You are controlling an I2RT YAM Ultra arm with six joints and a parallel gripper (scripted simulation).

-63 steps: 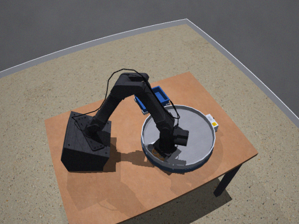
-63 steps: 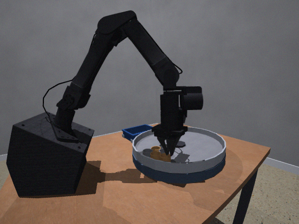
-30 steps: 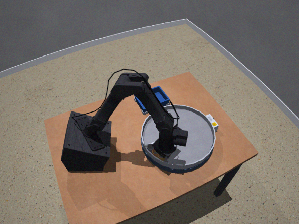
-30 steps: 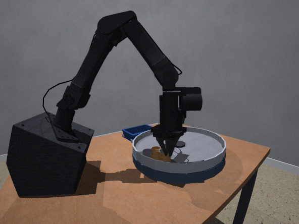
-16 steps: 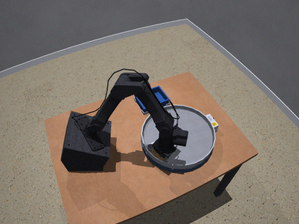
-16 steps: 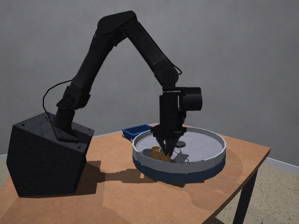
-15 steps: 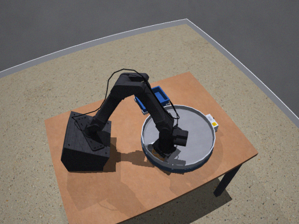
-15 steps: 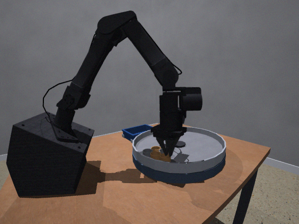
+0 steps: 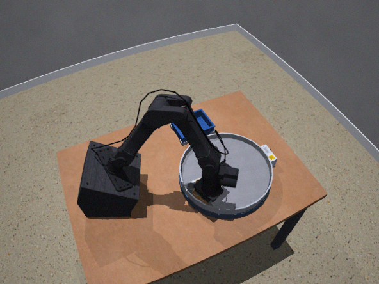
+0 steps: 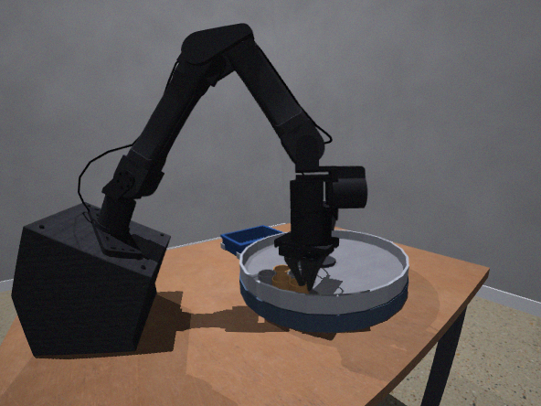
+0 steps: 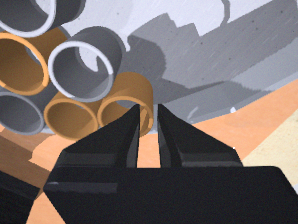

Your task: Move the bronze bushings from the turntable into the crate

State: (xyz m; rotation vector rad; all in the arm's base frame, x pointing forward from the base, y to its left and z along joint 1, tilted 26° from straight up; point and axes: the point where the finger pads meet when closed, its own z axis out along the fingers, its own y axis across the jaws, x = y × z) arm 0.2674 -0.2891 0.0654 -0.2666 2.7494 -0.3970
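My gripper (image 10: 306,288) (image 11: 148,111) points down inside the turntable (image 9: 249,153) (image 10: 365,261) near its rim. Its fingers stand slightly apart with nothing held; the near wall of a bronze bushing (image 11: 134,82) shows in the gap in the wrist view. Two more bronze bushings (image 11: 72,118) (image 11: 17,62) stand left of it. Steel bushings (image 11: 118,45) (image 11: 19,114) (image 11: 70,12) stand among them. In the top view the arm hides the fingertips and most bushings. The blue crate (image 9: 209,130) (image 10: 230,244) is behind the turntable; its visible floor is bare.
The turntable has a raised pale wall all round. A white box with a yellow label (image 9: 269,155) sits against its far right side. The arm's black base block (image 9: 109,199) (image 10: 87,293) stands left on the table. The arm partly covers the crate in the top view.
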